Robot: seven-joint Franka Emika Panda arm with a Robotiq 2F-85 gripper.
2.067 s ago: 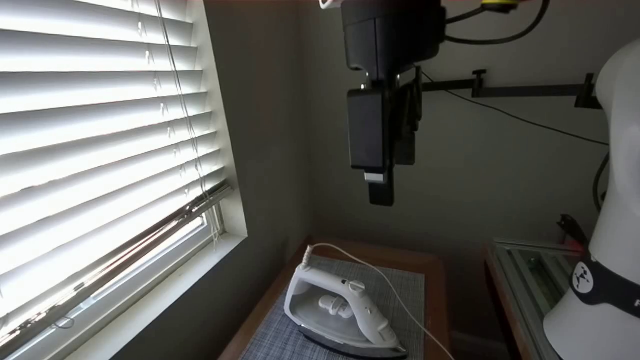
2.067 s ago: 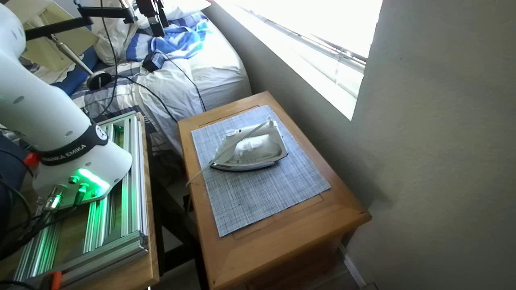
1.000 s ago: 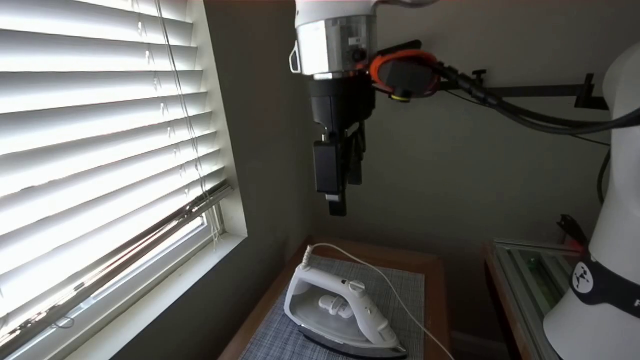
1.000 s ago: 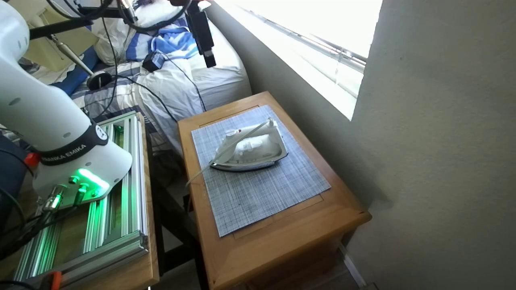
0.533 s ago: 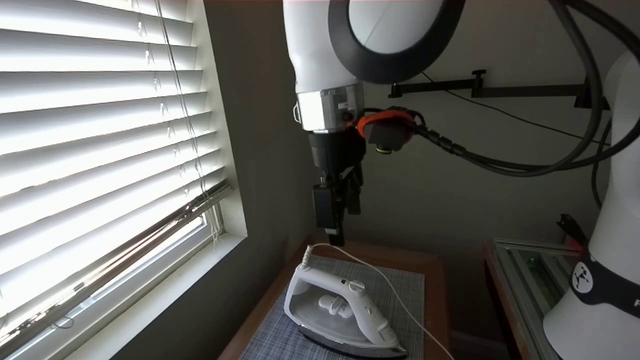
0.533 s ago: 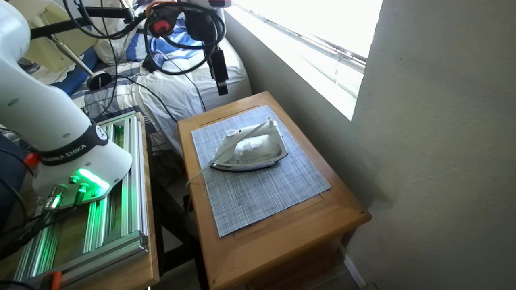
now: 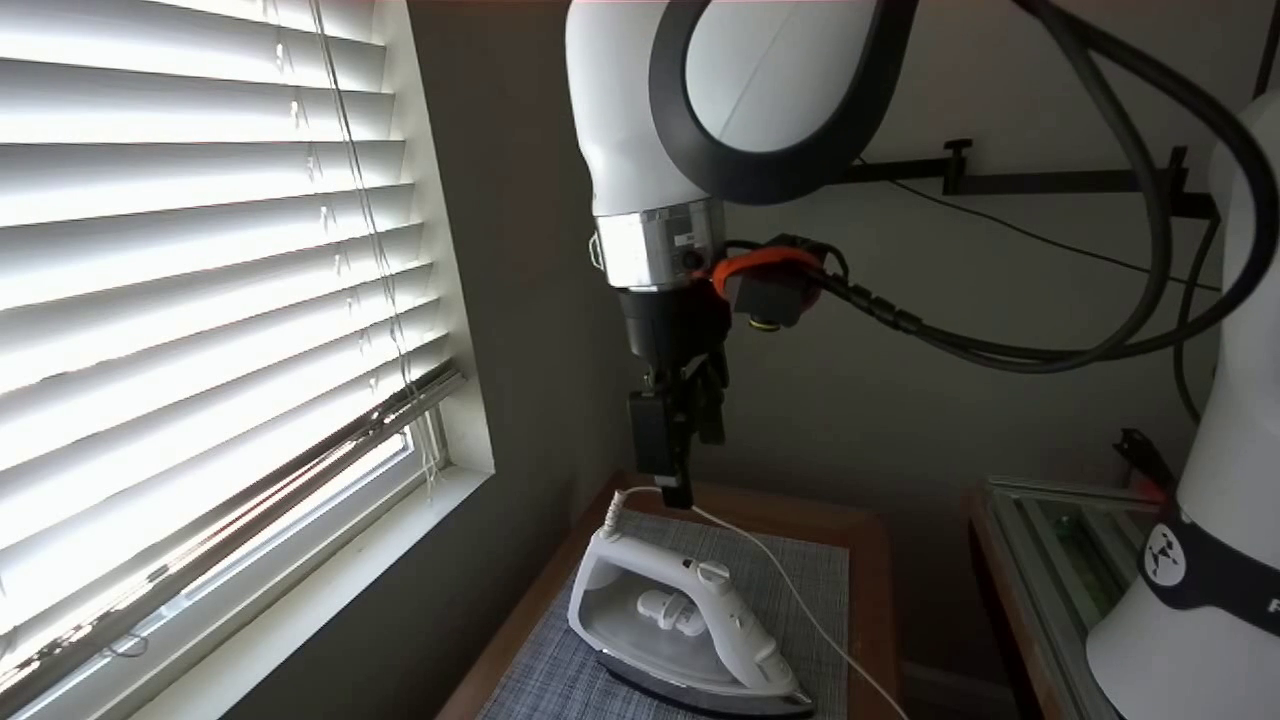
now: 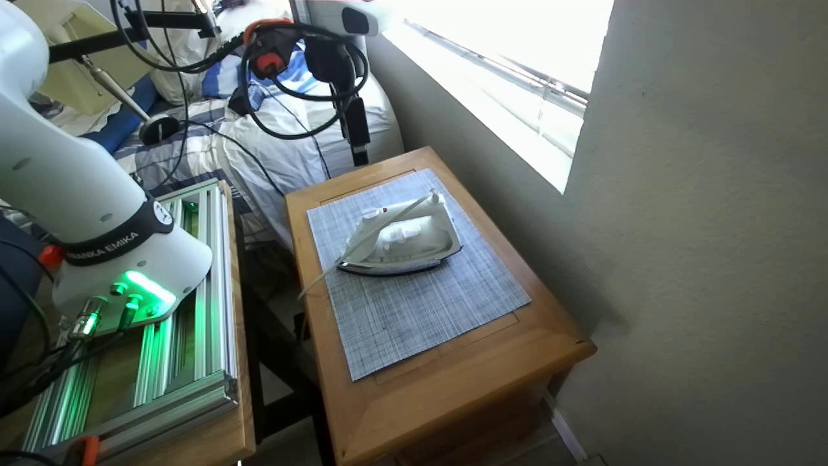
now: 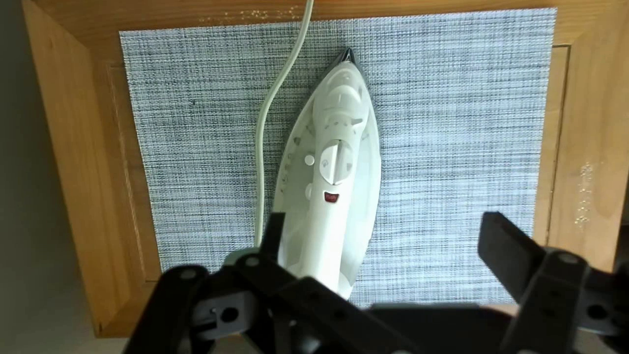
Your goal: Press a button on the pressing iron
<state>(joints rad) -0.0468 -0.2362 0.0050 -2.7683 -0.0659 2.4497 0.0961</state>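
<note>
Shows, below the matt gripper (image 9: 382, 230), smooth plastic on the steam iron (image 9: 328, 189), rough weave on the placemat (image 9: 452, 142), smooth, grained wood on the side table (image 8: 462, 388).

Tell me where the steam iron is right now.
Near the centre of the wrist view, the steam iron lies on the grey woven placemat, just right of its power cord.
</note>
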